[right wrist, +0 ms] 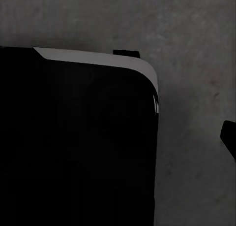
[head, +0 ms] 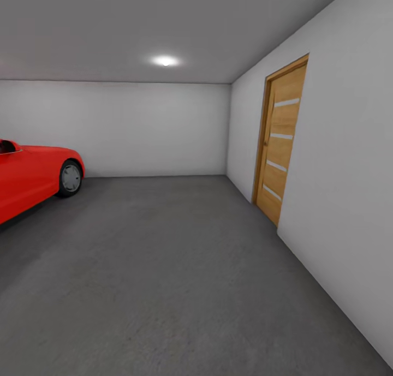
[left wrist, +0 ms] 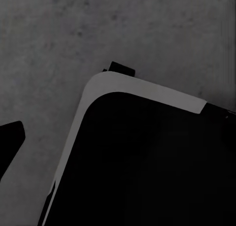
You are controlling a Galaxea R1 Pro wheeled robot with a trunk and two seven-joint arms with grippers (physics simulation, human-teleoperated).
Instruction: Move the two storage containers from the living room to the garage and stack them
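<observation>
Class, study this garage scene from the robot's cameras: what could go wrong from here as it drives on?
1. The shiny red car stands near on the left; veering that way could hit it.
2. The plain pale grey wall and the wooden door with glass strips run close on the right; drifting could scrape them.
3. No bin appears on the dark grey concrete floor, so stacking may be far off.
</observation>
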